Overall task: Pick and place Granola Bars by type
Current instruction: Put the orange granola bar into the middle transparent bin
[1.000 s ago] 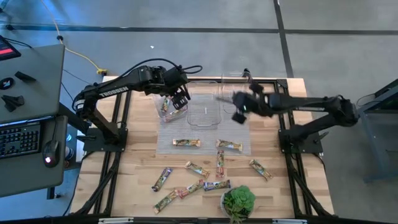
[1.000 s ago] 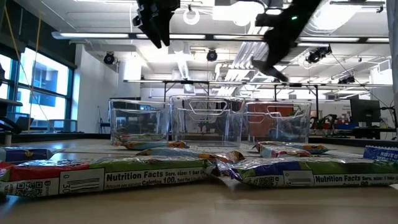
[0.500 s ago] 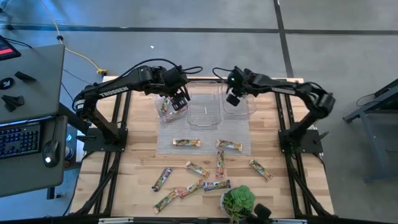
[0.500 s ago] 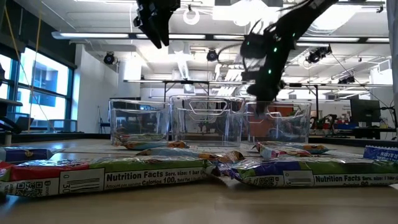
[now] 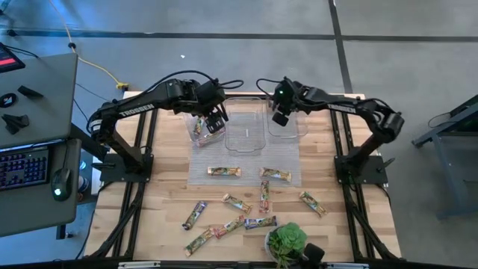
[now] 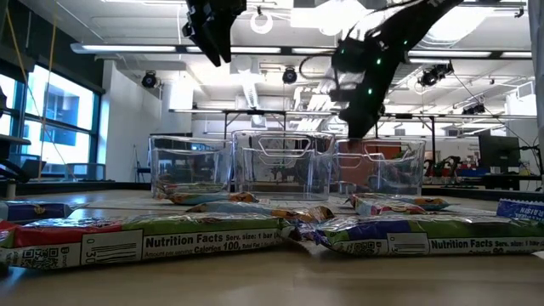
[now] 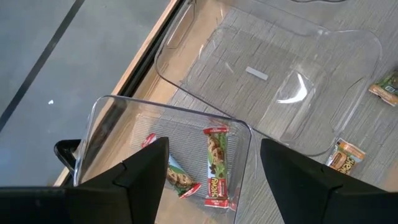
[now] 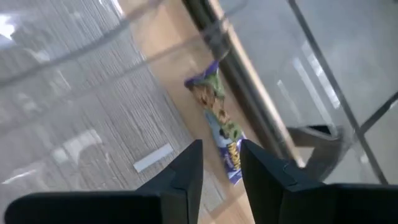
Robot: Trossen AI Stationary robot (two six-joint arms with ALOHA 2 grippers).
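Nearest me, loose granola bars point(image 5: 237, 203) lie scattered on the counter point(image 5: 164, 202), well apart from both arms, most with long axes running left-right. Farther off, my left pincer point(image 5: 216, 119) hangs spread wide and empty over the left bin point(image 7: 99, 118), which holds red-wrapped bars point(image 7: 216, 165). My right pincer point(image 5: 281, 118), only slightly parted, holds nothing; a blue-purple bar point(image 8: 221, 130) lies directly below it.

Robotics lab, exposed ceiling ducts point(image 6: 255, 85), strip lights point(image 6: 127, 48), polished concrete floor point(image 5: 224, 19), computer desk point(image 5: 37, 134) beside the rig
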